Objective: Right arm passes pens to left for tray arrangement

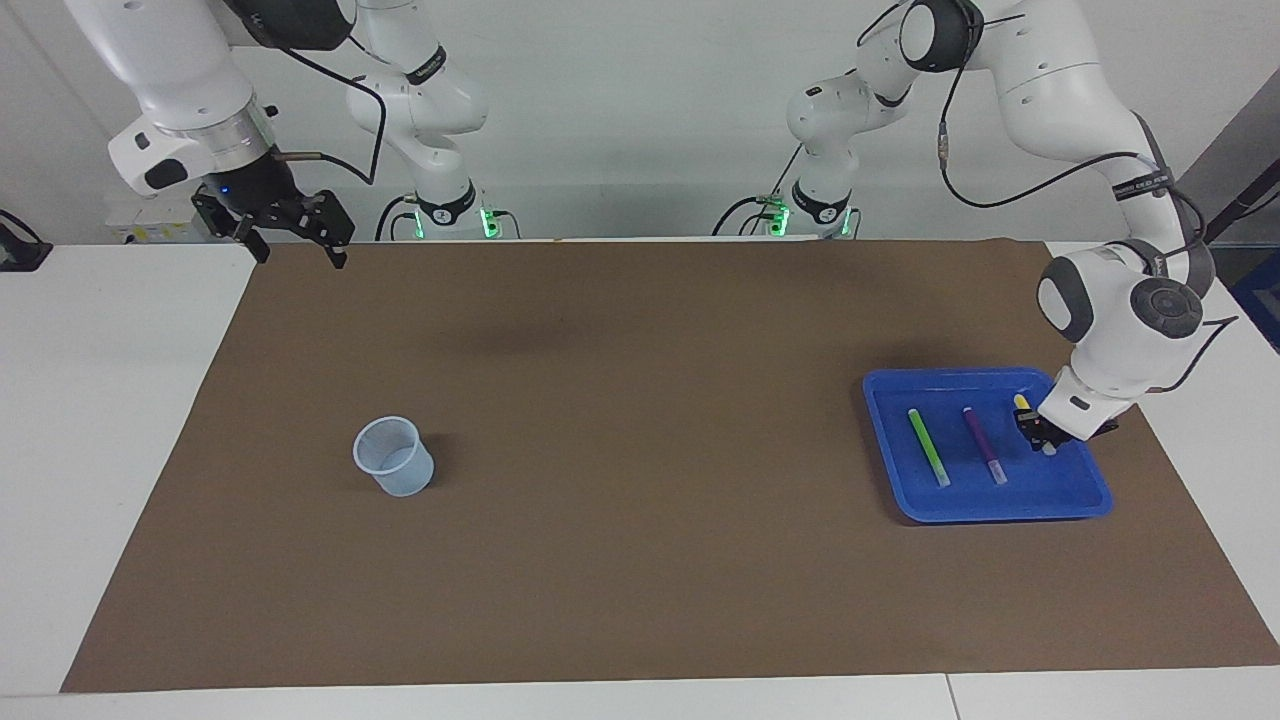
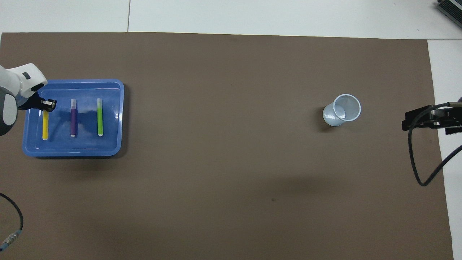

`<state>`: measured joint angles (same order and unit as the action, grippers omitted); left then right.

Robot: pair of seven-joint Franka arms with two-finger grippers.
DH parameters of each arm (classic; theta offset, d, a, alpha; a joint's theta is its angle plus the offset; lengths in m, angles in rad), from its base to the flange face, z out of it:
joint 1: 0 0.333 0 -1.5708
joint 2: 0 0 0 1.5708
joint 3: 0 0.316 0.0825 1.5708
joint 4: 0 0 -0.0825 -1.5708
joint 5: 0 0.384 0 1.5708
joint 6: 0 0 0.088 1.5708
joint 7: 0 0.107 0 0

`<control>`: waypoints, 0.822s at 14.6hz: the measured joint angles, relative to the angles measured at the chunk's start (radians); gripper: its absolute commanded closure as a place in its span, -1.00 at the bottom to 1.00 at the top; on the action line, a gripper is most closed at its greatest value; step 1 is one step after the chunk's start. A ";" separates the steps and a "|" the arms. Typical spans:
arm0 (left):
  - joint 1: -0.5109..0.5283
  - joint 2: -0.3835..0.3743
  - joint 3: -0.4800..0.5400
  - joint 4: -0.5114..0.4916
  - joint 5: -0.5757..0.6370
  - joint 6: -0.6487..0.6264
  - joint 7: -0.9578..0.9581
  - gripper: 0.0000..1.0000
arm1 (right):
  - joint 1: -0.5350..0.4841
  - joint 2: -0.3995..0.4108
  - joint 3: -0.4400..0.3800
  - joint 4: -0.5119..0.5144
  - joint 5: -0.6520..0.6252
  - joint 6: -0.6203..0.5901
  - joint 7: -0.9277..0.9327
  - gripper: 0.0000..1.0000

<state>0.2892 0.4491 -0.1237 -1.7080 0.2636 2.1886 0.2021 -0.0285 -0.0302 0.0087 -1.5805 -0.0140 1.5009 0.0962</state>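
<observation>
The blue tray sits toward the left arm's end of the table. A green pen and a purple pen lie in it side by side. My left gripper is low inside the tray, shut on one end of the yellow pen. That pen runs parallel to the purple one, on its side toward the left arm's end. My right gripper waits open and holds nothing, raised over the mat at the right arm's end.
A small translucent pale-blue cup stands upright on the brown mat toward the right arm's end. White tabletop borders the mat on three sides. A black cable hangs from the right arm.
</observation>
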 measured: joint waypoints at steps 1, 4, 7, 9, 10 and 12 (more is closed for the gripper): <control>0.011 0.006 0.000 -0.001 0.000 0.024 0.000 1.00 | 0.000 0.000 0.000 0.000 0.000 0.000 0.000 -1.00; 0.039 0.012 0.000 -0.032 0.000 0.100 0.000 1.00 | 0.000 0.000 0.000 0.000 0.000 0.000 0.000 -1.00; 0.045 0.012 -0.003 -0.060 0.000 0.143 -0.029 1.00 | 0.000 0.000 0.000 0.000 0.000 0.000 0.000 -1.00; 0.043 0.012 -0.009 -0.067 0.000 0.153 -0.081 0.98 | 0.000 0.000 0.000 0.000 0.000 0.000 0.000 -1.00; 0.042 0.012 -0.011 -0.072 0.000 0.163 -0.101 0.98 | 0.000 0.000 0.000 0.000 0.000 0.000 0.000 -1.00; 0.042 0.012 -0.012 -0.088 0.000 0.194 -0.121 0.53 | 0.000 0.000 0.000 0.000 0.000 0.000 0.000 -1.00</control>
<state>0.3316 0.4608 -0.1354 -1.7957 0.2637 2.3825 0.0815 -0.0285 -0.0302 0.0086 -1.5805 -0.0140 1.5009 0.0962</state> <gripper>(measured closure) 0.828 0.000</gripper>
